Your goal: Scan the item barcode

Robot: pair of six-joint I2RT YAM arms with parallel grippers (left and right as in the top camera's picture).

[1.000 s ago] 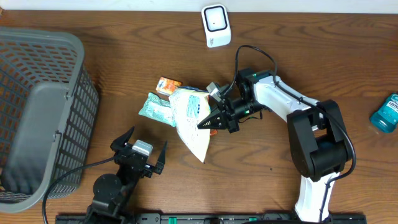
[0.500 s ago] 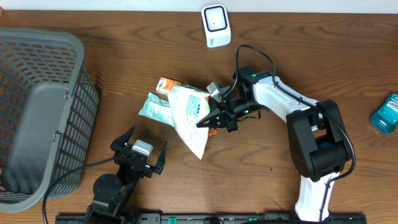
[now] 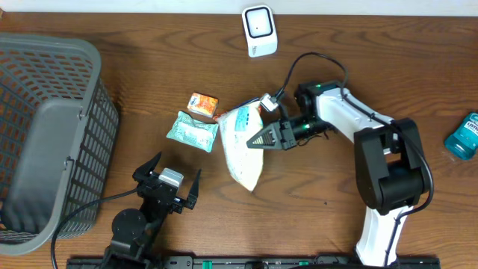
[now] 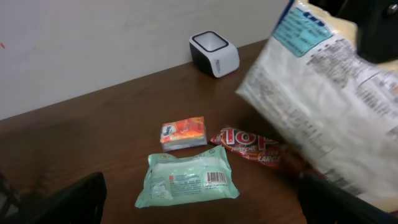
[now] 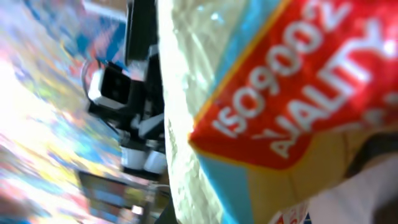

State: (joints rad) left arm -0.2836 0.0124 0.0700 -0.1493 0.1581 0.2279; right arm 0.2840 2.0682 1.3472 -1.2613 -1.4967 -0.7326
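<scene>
The item is a large white snack bag [image 3: 243,146] with a blue label and a red-and-yellow corner. My right gripper [image 3: 263,137] is shut on its upper edge and holds it off the table, tilted, just right of centre. In the left wrist view the bag [image 4: 329,106] hangs at the upper right with its printed back showing. It covers the centre and right of the right wrist view [image 5: 261,93], blurred. The white barcode scanner [image 3: 259,31] stands at the table's far edge, some way beyond the bag. My left gripper [image 3: 169,184] rests open near the front edge, holding nothing.
A green wipes pack [image 3: 193,130], a small orange pack [image 3: 203,103] and a red wrapper [image 4: 255,148] lie left of the bag. A grey basket [image 3: 45,134] takes up the left side. A teal bottle [image 3: 463,136] lies at the far right.
My right gripper has swung the bag to the right and turned it, uncovering the green pack and orange pack. The left arm has not moved.
</scene>
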